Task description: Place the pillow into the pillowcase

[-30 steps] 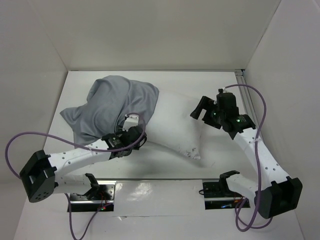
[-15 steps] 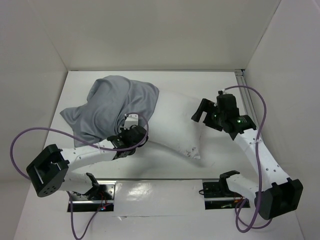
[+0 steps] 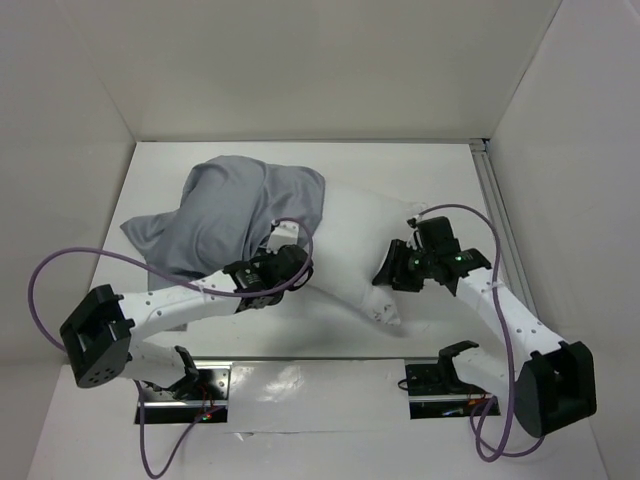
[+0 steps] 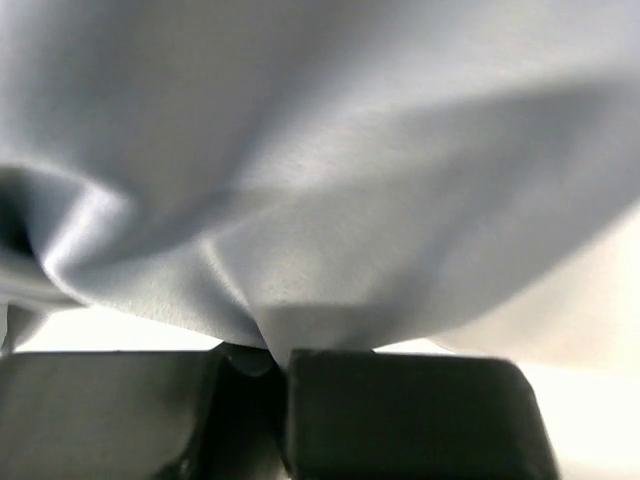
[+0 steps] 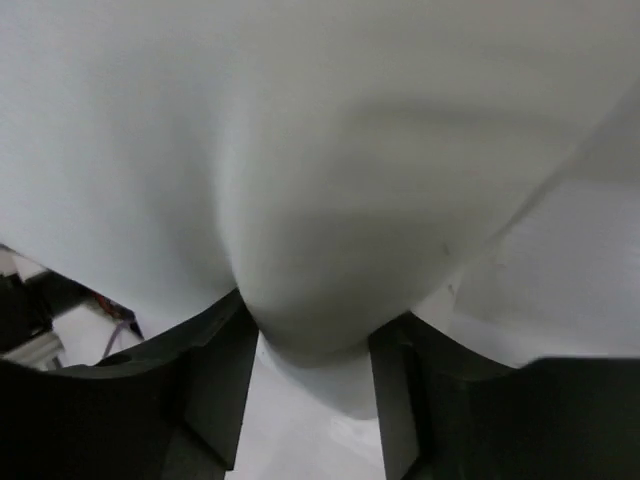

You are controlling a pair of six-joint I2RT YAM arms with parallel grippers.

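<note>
Two large soft things fill the middle of the white tabletop (image 3: pixel 420 165). The plump white rectangular stuffed pillow (image 3: pixel 350 230) lies slantwise, and the thin wrinkled grey fabric pillowcase (image 3: pixel 225 210) is drawn over the pillow's left end. About half of the pillow is covered, and its right half is bare down to the near right corner. The step in hand looks like drawing the case further along the pillow. At the pillow's near long edge, where the grey hem crosses it, the left gripper (image 3: pixel 290 262) is pressed together, pinching a fold of the grey cloth. Its wrist view shows the fabric tenting up out of the shut fingers. At the pillow's bare right end, the right gripper (image 3: pixel 392 268) stands spread, with a white bulge of pillow filling the gap and touching both inner faces. Whether it is squeezing yet I cannot tell. To do this well, the right gripper should probably close firmly on that bulge first, so the pillow is anchored. The left gripper can then pull the hem toward the pillow's right end, low and along the pillow's length. Lifting it would likely bunch the case. The pinch holds only a small fold, so a slow pull seems wise, since thin cloth may slip free.
</note>
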